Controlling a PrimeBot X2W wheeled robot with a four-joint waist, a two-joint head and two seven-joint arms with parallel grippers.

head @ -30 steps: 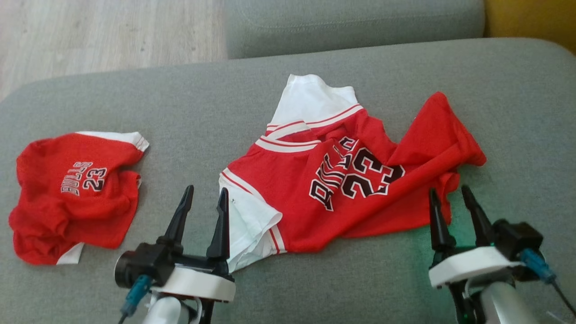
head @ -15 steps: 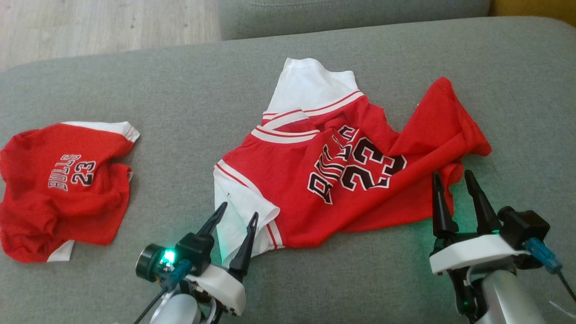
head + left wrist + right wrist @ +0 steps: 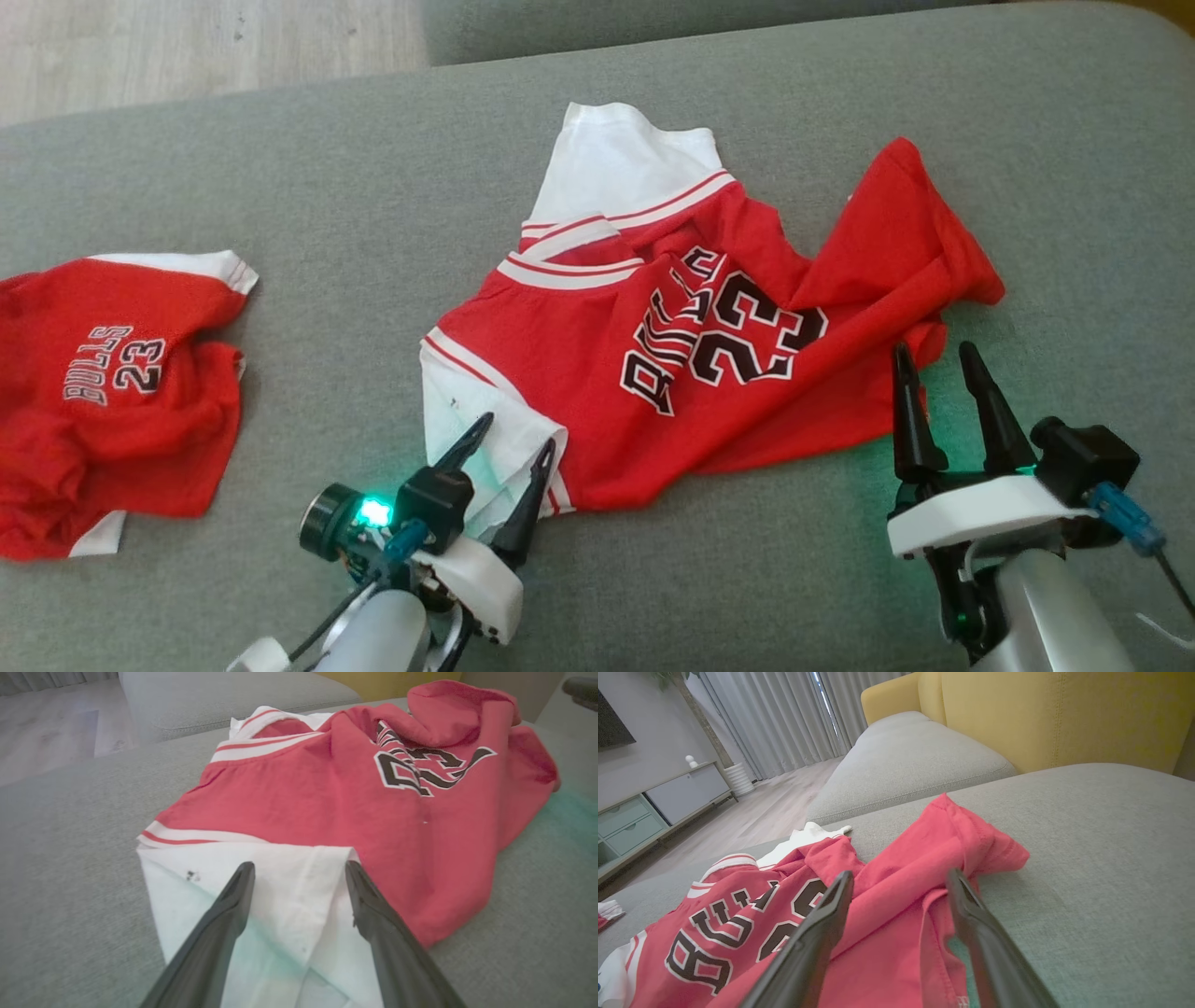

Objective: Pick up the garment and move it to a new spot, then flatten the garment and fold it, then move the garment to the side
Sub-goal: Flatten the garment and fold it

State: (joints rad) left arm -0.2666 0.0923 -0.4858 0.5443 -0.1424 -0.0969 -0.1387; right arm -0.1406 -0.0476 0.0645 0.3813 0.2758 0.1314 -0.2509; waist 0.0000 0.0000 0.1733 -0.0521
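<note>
Lying left of the garment (image 3: 579, 373), another red jersey (image 3: 140, 420).

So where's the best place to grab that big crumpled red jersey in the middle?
Probably by the jersey's two near edges, coming from the robot's side. The white sleeve lies spread at its left end, just ahead of the open left gripper. The red hem lies loose at its right end, by the open right gripper.

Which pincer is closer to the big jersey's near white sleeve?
Left. The left pincer sits open over the near white sleeve; the right pincer is at the big jersey's opposite red edge.
</note>
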